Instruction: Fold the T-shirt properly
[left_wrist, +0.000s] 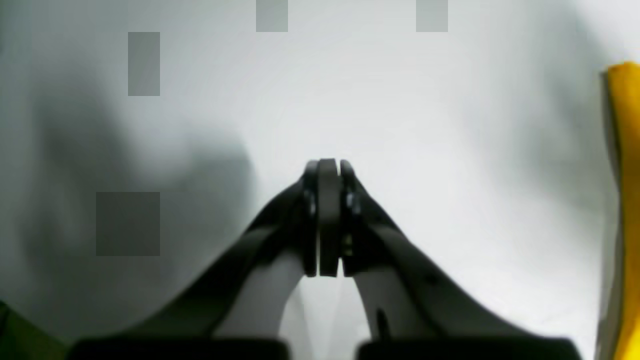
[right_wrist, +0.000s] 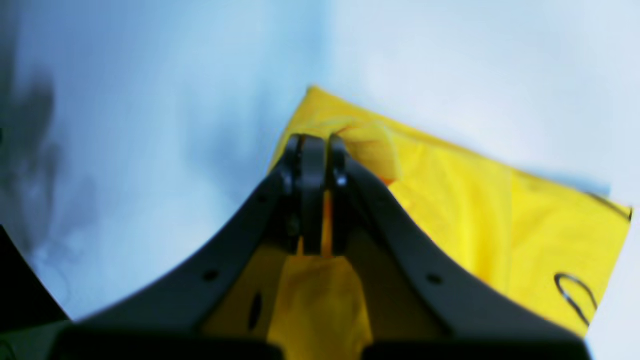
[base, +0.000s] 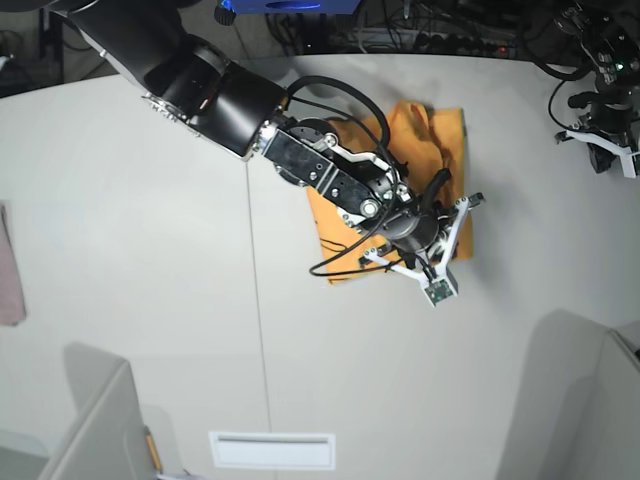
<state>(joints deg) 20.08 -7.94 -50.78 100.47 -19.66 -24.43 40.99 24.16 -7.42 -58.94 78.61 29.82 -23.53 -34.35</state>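
On the table (base: 150, 250) | T-shirt (base: 445, 135) lay partly folded | right gripper (right_wrist: 320, 145) pinched its edge | left gripper (left_wrist: 327, 167) closed, empty | folds seemingly remained.

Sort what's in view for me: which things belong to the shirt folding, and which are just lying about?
Part of the job:
- orange-yellow cloth T-shirt, partly folded on the white table
- right gripper, shut on a fold of the T-shirt
- left gripper, shut, holding nothing

Lying about:
- small pinkish-mauve cloth at the table's edge
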